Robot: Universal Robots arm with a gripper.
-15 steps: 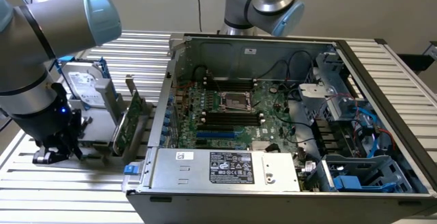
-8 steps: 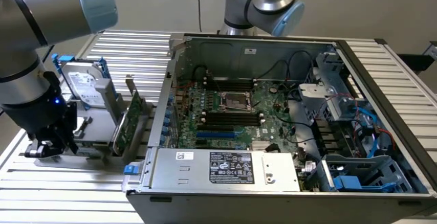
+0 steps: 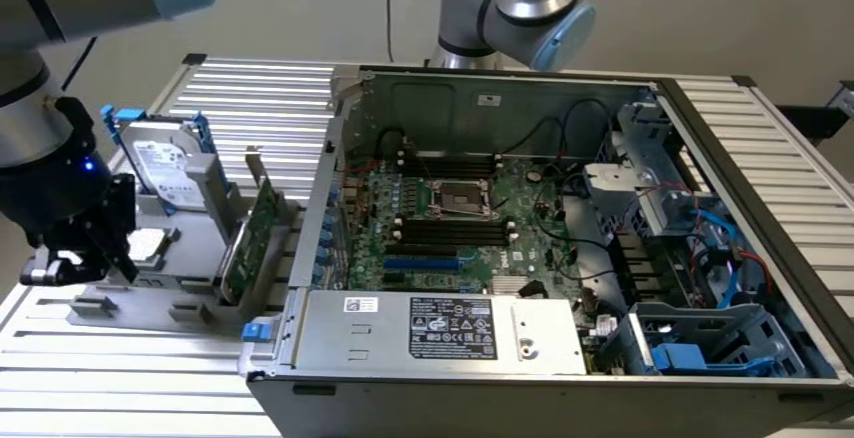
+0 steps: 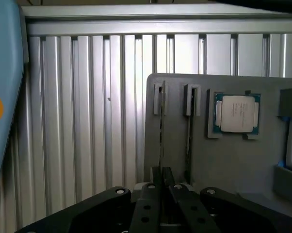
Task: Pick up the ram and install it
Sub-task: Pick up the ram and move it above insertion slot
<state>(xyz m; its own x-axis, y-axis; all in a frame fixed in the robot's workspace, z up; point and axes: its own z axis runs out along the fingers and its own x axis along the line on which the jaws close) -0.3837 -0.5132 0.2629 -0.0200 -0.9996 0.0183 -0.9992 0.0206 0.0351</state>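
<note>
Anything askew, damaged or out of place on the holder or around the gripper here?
Nothing stands out. The gripper is shut on the ram, which is lifted out of its slot, above the grey holder; the processor lies square in its pocket beside the slots.

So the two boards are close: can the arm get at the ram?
Yes: the tool already holds the ram, lifted out of its slot, and the neighbouring board stands apart.
</note>
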